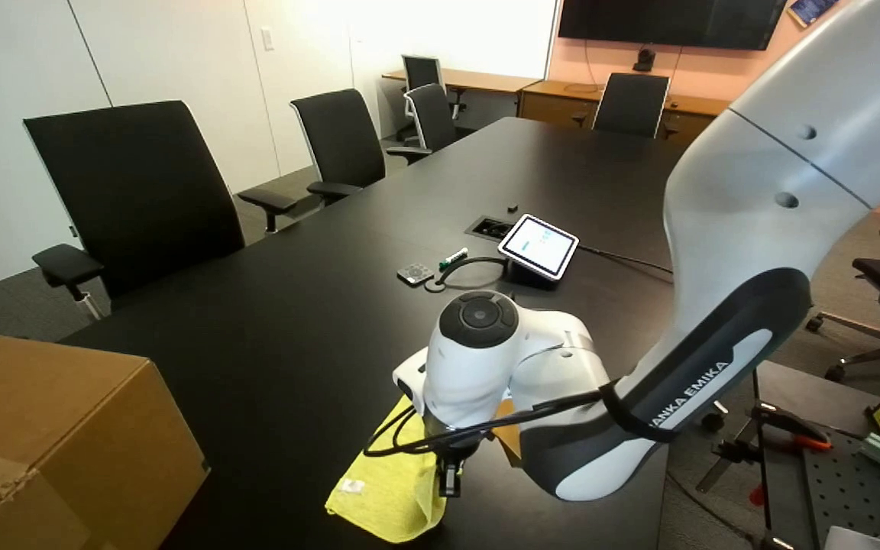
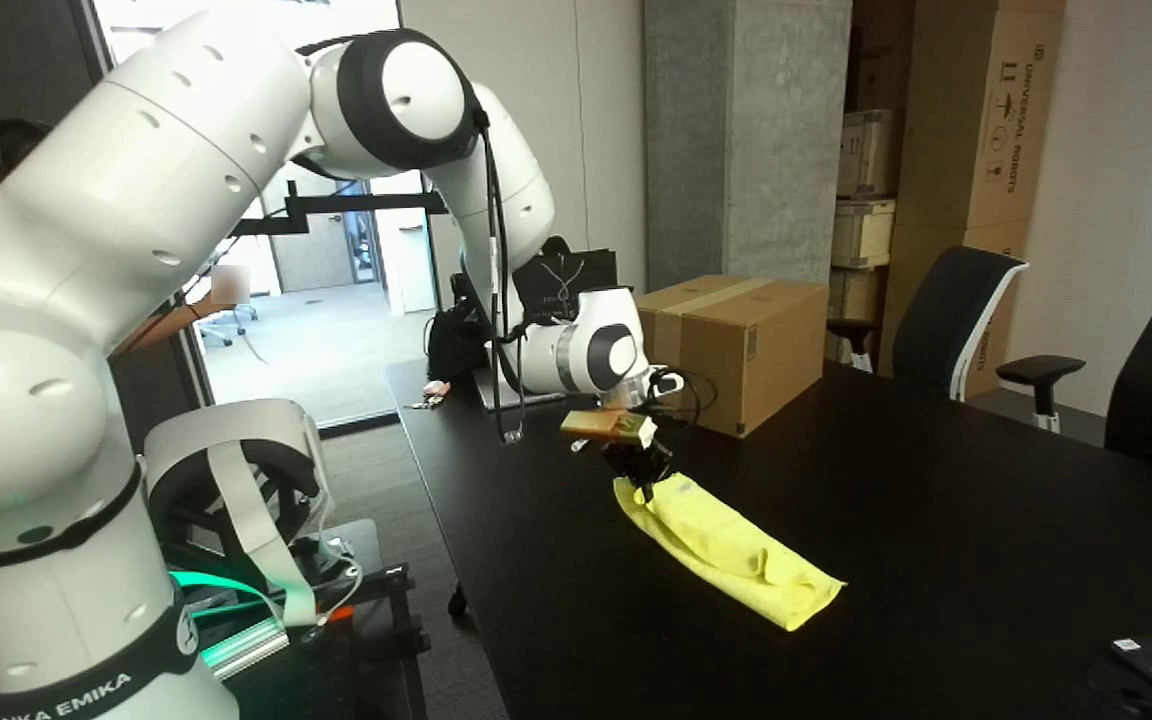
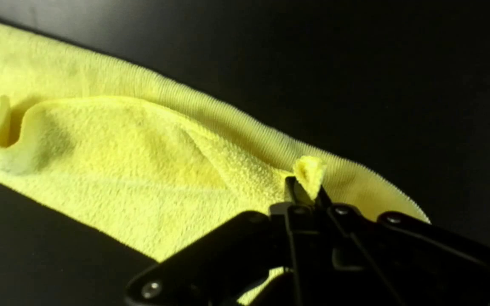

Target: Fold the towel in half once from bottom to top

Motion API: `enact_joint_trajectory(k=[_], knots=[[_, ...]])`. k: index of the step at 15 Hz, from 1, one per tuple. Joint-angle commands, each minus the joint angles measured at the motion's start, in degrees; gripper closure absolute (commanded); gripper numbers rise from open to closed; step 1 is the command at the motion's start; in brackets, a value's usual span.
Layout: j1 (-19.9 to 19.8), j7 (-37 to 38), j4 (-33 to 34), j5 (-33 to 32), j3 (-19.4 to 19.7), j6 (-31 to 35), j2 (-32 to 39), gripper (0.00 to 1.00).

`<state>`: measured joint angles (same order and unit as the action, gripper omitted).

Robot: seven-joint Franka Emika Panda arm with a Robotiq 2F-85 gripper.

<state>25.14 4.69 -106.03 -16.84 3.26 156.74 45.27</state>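
Sitting on the dark table (image 1: pixel 279 367), a big brown box (image 1: pixel 73 428) is at the near left in an exterior view, and a tablet (image 1: pixel 539 246) is farther away. The robot arm (image 1: pixel 474 378) hides part of the towel (image 1: pixel 394 500) there. The gripper (image 3: pixel 306 191) is squeezed together on a little bunch of the towel. The yellow towel lies long and thin on the table, its bottom layer peeking out.
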Motion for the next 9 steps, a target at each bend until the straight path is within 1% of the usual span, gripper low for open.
enact_joint_trajectory(k=[1, 2, 4, 5, 9], knots=[[4.2, 4.8, 6.3, -3.8, 3.9, 1.0, 2.8, 0.97], [4.2, 4.6, 8.2, -3.9, 3.5, -0.2, 3.4, 0.97], [5.8, 6.4, 12.7, -5.0, 4.9, 0.4, 6.7, 0.97], [6.0, 6.8, 14.7, -5.0, 4.8, 0.2, 8.1, 0.97], [8.2, 8.3, 20.4, -5.0, 6.0, 1.6, 12.9, 0.97]])
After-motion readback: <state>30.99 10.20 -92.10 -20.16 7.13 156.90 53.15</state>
